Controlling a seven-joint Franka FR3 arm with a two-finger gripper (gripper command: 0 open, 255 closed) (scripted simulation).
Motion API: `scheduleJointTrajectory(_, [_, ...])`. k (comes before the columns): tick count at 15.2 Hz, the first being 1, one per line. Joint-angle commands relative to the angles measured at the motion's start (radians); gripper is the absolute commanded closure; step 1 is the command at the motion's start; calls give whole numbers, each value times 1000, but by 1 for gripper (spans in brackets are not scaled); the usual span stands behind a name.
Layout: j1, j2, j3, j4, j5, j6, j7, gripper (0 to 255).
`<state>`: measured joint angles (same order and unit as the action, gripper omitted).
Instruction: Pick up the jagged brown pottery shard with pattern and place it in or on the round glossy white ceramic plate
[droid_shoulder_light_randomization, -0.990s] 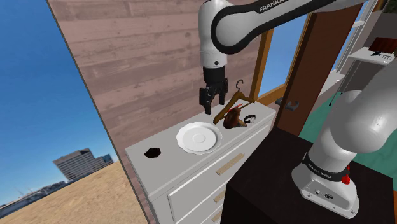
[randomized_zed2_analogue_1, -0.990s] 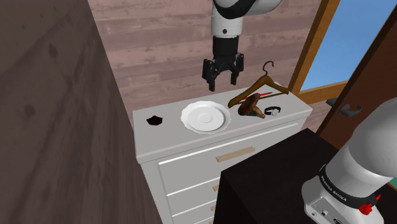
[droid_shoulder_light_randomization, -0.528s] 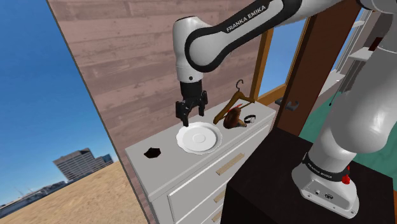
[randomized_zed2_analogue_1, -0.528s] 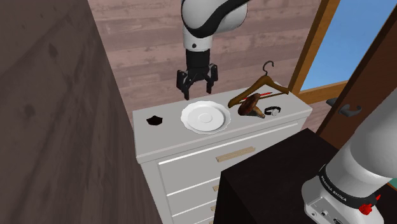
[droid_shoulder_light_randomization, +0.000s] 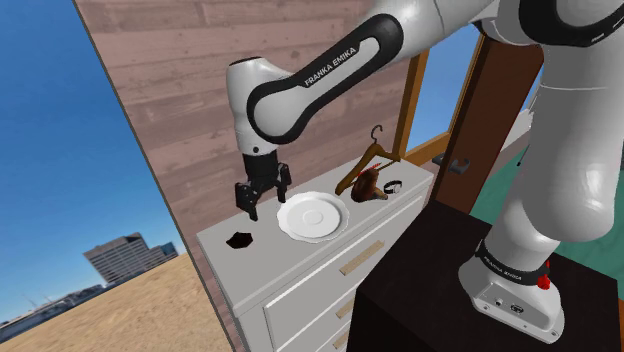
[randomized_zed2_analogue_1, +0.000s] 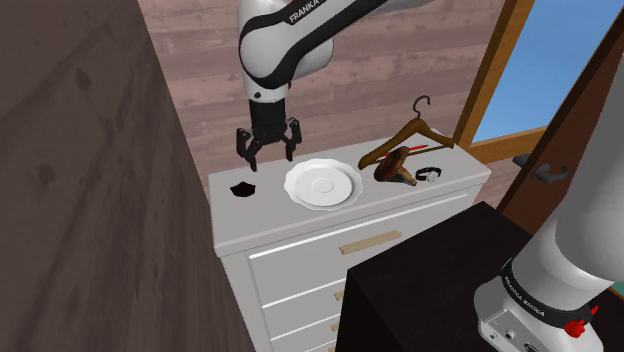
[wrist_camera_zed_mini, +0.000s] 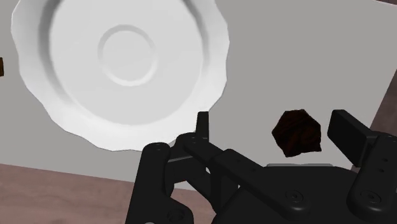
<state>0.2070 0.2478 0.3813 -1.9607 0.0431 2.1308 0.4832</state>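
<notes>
My end effector (droid_shoulder_light_randomization: 262, 203) hangs above a white dresser (droid_shoulder_light_randomization: 262, 262), fingers spread and holding nothing. The dark brown shard (droid_shoulder_light_randomization: 240, 239) lies on the dresser top below me, untouched. The white plate (droid_shoulder_light_randomization: 313, 216) sits bare just to one side of me. Nothing of the task is done yet: lowering, grasping, lifting and carrying to the plate all remain, by my judgement.

The wrist view places the shard (wrist_camera_zed_mini: 296, 132) between my fingers (wrist_camera_zed_mini: 347, 129), nearer one of them, with the plate (wrist_camera_zed_mini: 121, 63) beside it. The second exterior view adds what that one cannot: clear air between my end effector (randomized_zed2_analogue_1: 268, 155) and the shard (randomized_zed2_analogue_1: 242, 188).
</notes>
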Motion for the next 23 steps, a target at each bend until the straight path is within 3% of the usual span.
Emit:
scheduleJointTrajectory(1, [25,75,0,66,-29,10,37,0])
scheduleJointTrajectory(6, [90,246,-13,247,-86,4,100,0])
scheduleJointTrajectory(13, [99,297,-18,215,-106,85,113,0])
scheduleJointTrajectory(21, [99,297,-18,215,-105,84,113,0])
scheduleJointTrajectory(22, [99,297,-18,215,-105,84,113,255])
scheduleJointTrajectory(23, [99,297,-18,215,-105,84,113,255])
